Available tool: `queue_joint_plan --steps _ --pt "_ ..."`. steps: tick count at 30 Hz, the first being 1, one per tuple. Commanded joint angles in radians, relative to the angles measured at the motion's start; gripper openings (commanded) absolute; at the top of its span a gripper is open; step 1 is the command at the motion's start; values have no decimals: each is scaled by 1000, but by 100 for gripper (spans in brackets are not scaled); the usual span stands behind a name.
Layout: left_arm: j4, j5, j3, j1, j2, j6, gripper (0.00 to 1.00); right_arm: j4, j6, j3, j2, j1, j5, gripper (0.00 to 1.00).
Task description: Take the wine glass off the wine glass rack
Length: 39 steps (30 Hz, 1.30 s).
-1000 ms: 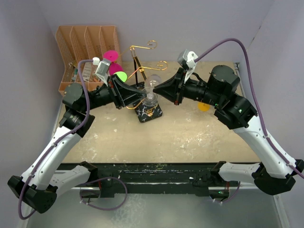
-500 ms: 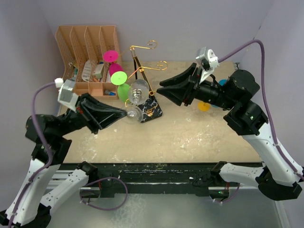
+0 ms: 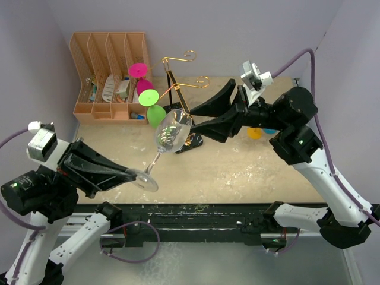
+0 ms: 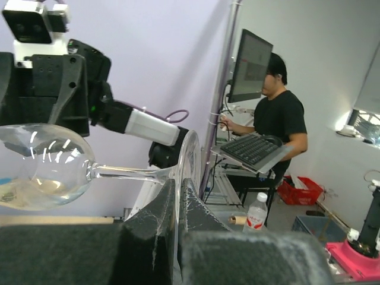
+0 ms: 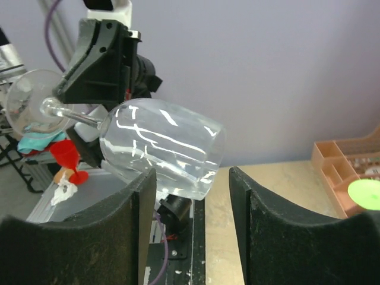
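Note:
The clear wine glass point(image 3: 172, 130) hangs tilted in the air in front of the rack, bowl up and to the right, apart from the gold arms. My left gripper point(image 3: 135, 174) is shut on its round foot point(image 4: 189, 155), and the bowl point(image 4: 47, 166) sticks out to the left in the left wrist view. The wine glass rack point(image 3: 178, 61) has gold scroll arms and a black marbled base point(image 3: 193, 140). My right gripper point(image 3: 200, 117) stands open just right of the bowl. In the right wrist view the bowl point(image 5: 160, 148) lies beyond the open fingers point(image 5: 138, 205), untouched.
An orange slotted organiser point(image 3: 110, 50) stands at the back left. Pink point(image 3: 139, 70) and green point(image 3: 149, 97) plastic glasses sit between it and the rack. Yellow point(image 3: 255, 133) and blue objects lie under the right arm. Purple walls close in on three sides.
My left arm has pulled back to the near left, carrying the glass away from the rack and tilting it. My right gripper has opened beside the bowl.

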Motion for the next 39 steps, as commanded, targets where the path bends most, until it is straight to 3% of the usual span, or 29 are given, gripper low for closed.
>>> queue_joint_plan --steps 1,20,29,34,39 --pt "188 34 23 -6 -29 -82 0 245 109 -6 -18 -23 -169 57" --pt "501 36 -31 -10 24 -254 0 685 424 -63 61 -27 -407 58" --pt "551 39 -38 -10 53 -280 0 706 427 -55 61 -27 -405 55" --pt "560 31 -52 -10 61 -275 0 789 502 -64 70 -27 -430 43" --pt "581 31 -52 -10 91 -280 0 1041 696 -95 95 -25 -460 33"
